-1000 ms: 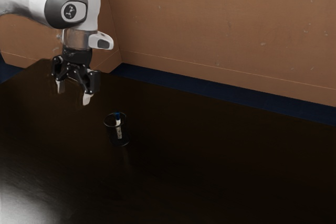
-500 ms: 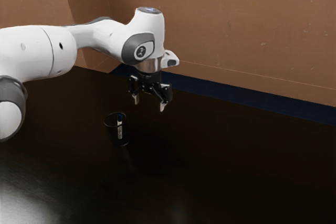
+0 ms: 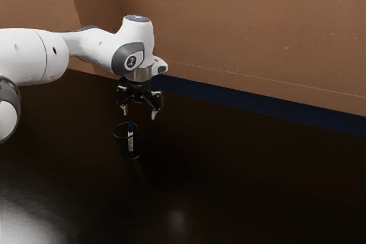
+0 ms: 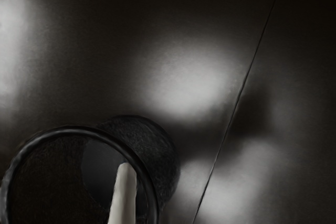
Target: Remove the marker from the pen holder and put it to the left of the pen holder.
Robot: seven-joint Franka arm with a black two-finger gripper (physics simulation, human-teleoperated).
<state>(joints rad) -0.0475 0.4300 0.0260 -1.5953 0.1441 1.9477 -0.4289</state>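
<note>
At one o'clock from the black pen holder (image 3: 121, 146) in the exterior view, the jaws hang spread. Inside stands the marker (image 3: 131, 139), slim, white, blue-topped. Best to centre over it, descend upright, pinch lightly, then lift straight past the rounded rim (image 4: 79, 130); the cylindrical wall (image 4: 155, 148) looks finely rough.

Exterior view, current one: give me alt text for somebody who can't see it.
An open black two-finger gripper on a white robot arm hangs above a dark round pen holder, where a slim white marker with a blue end stands. The holder sits on a glossy dark table, before a brown wall.
</note>
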